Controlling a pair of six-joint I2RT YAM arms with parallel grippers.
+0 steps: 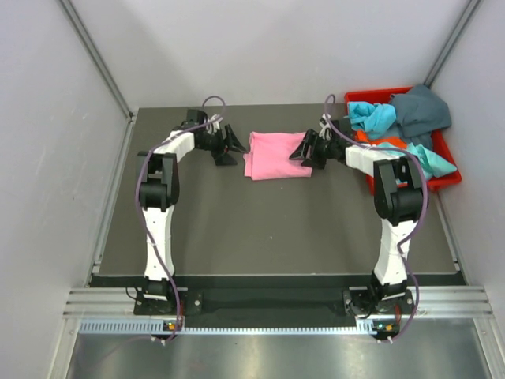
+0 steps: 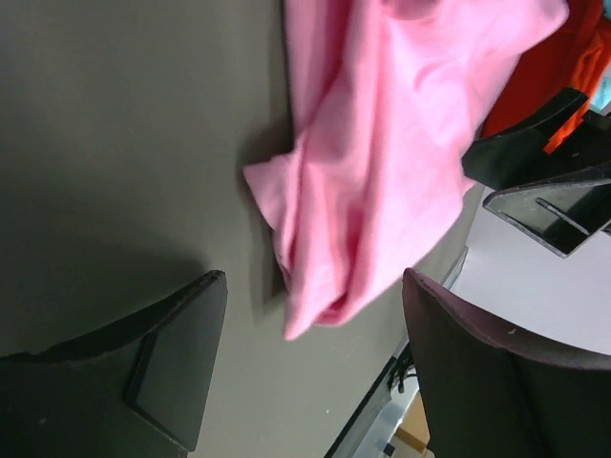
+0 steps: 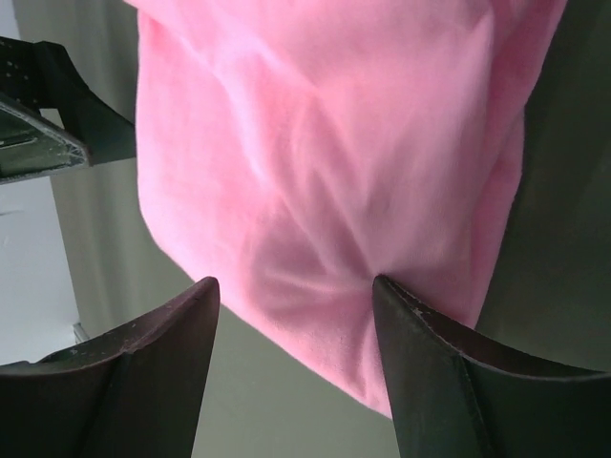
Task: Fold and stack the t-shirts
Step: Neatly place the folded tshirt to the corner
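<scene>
Just left of centre, the left gripper (image 1: 230, 147) sits low over the dark surface (image 1: 268, 229), its fingers (image 2: 181, 353) spread wide and holding nothing. It is just beside the left edge of the pink t-shirt (image 1: 276, 155), and a rumpled corner of the cloth lies ahead of the gap. The pink t-shirt rests toward the far middle of the surface as a rough rectangle between the two arms. At its right edge the right gripper (image 1: 304, 149) is spread too, with pink cloth between its fingers (image 3: 449, 382) but not pinched. Further right, a red bin (image 1: 380, 93) at the surface's far corner holds a loose heap: a turquoise t-shirt (image 1: 371, 117), a dark teal-grey t-shirt (image 1: 422, 110) and an orange t-shirt (image 1: 388, 143).
</scene>
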